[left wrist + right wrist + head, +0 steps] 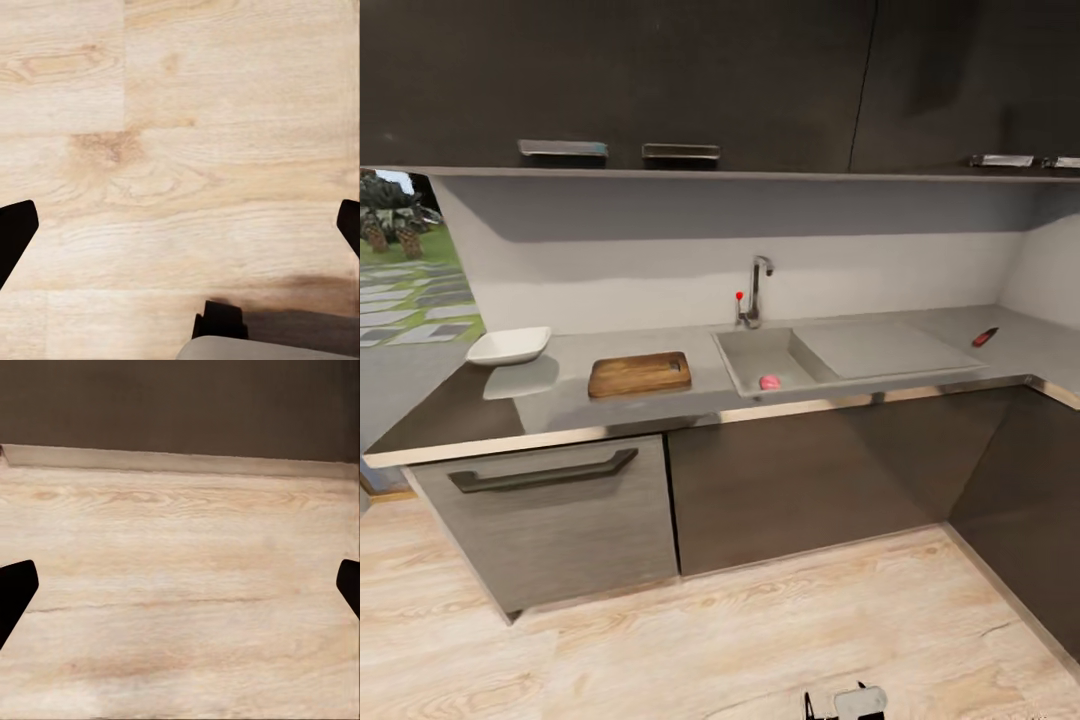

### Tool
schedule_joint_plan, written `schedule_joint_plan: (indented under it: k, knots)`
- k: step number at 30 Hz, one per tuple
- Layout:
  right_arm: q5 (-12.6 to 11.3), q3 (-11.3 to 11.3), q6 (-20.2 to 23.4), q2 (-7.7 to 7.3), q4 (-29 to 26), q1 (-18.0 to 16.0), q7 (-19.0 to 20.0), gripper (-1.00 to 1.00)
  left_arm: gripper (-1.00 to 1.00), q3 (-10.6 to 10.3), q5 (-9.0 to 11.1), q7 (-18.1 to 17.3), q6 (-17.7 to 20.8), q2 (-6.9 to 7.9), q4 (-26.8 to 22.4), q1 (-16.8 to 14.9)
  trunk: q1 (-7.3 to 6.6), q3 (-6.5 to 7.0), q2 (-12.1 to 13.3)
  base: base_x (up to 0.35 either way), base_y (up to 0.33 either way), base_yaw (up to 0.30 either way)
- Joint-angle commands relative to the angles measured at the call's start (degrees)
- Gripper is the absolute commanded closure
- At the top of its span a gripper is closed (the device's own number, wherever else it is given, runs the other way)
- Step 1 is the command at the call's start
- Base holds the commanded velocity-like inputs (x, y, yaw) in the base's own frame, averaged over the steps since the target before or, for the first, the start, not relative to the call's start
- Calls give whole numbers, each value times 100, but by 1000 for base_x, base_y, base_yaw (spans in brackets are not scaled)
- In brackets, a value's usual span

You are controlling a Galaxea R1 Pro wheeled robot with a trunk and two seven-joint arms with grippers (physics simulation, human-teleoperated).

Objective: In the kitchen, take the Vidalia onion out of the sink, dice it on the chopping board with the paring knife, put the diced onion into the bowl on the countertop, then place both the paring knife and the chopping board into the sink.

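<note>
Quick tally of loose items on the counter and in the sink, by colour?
White: 1, the bowl
Brown: 1, the chopping board
Pink: 1, the onion in the sink
Red: 1, the paring knife on the countertop right of the drainboard
Total: 4

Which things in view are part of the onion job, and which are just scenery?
Job: onion in the sink; chopping board; paring knife; bowl; countertop.
Scenery: faucet; upper cabinets; drawer handle; wooden floor.
</note>
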Motion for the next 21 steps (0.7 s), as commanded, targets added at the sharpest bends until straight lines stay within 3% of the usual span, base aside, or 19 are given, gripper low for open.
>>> schedule_joint_plan:
  k: [1, 6, 12, 21]
  knots:
    - [67, -146, 0, 2, 9, -5, -43, -100, -100, 1, 49, -12, -21, 0, 2, -2, 0, -1, -3, 0, -231, -190]
    - [69, -353, 4, 5, 12, -6, -39, -100, -100, 1, 48, -12, -21, 0, 2, -2, 0, 19, -3, 0, -237, -189]
    - [70, -383, 4, 19, 13, -5, -38, -100, -100, 1, 51, -12, -21, 0, 2, -2, 0, 43, -3, 0, -301, -159]
    - [72, -385, 20, 36, 18, -6, -38, -100, -100, 6, 49, -12, -21, 0, 2, -2, 0, 49, -3, 0, -315, 35]
